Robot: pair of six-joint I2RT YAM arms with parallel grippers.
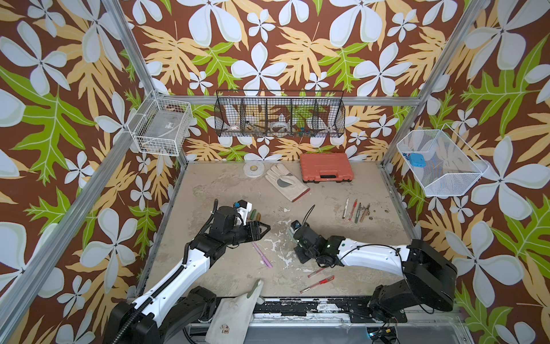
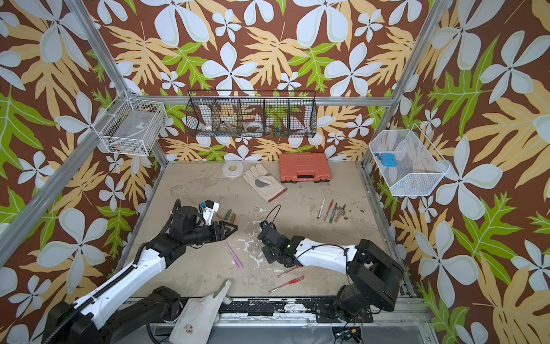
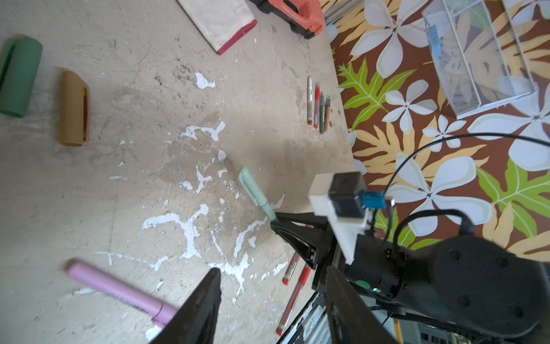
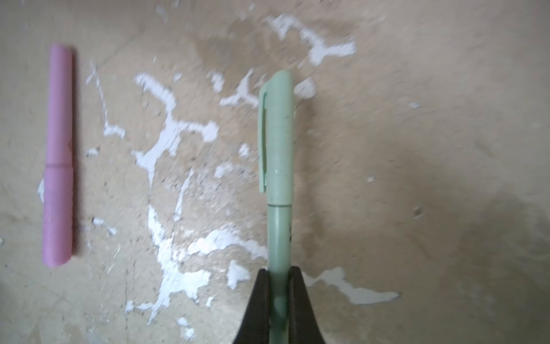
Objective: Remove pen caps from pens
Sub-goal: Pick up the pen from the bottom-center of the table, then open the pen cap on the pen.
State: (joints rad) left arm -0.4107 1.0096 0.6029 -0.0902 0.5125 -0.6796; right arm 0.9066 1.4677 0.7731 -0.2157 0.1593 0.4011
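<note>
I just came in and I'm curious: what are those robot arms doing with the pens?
The right pincer is shut on the pale green pen, whose cap is still on. The left pincer is open and empty, near the pink pen. A dark green cap and a brown cap lie loose on the table.

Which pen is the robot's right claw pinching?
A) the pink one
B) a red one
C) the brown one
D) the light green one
D: in the right wrist view the right gripper is shut on the barrel of the pale green pen, which has its cap on, while the pink pen lies apart from it, not held.
</note>
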